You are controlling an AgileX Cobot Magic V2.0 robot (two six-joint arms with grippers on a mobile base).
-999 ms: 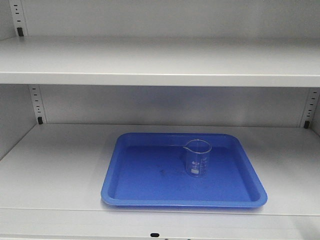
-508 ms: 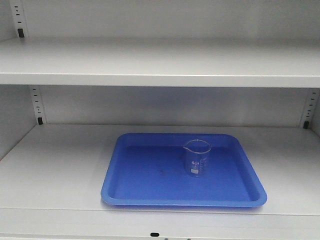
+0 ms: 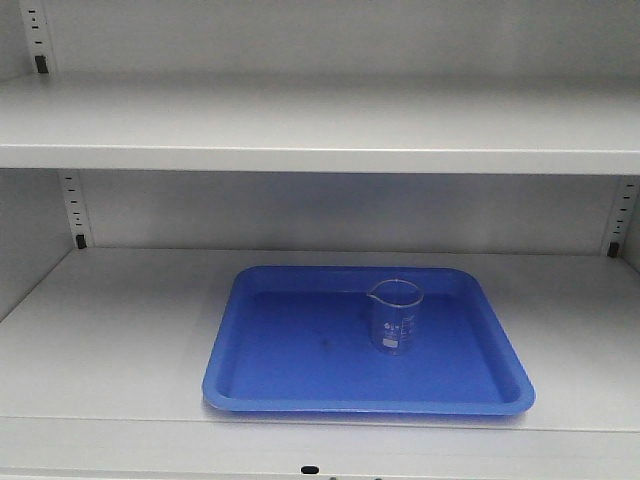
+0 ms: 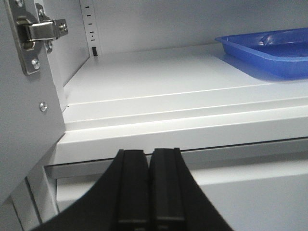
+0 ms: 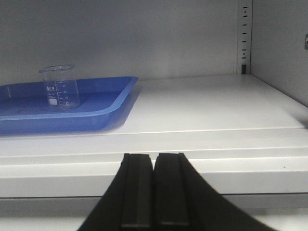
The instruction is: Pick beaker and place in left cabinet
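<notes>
The beaker [image 3: 394,316], a small clear glass with white marks, stands upright in a blue tray [image 3: 290,385] on the lower shelf of the light grey left cabinet [image 3: 120,330]. In the right wrist view the beaker [image 5: 60,87] is far off to the upper left, in the tray [image 5: 103,115]. My right gripper [image 5: 154,158] is shut and empty, below the shelf's front edge. My left gripper [image 4: 148,153] is also shut and empty, below the shelf front, with the tray's corner [image 4: 250,60] at the upper right. Neither gripper shows in the front view.
An upper shelf [image 3: 320,140] hangs over the tray. Slotted rails with black clips [image 3: 78,240] stand at the back corners. The cabinet door with a metal hinge [image 4: 36,31] is close on the left of my left gripper. The cabinet's right wall [image 5: 284,48] rises beside my right gripper.
</notes>
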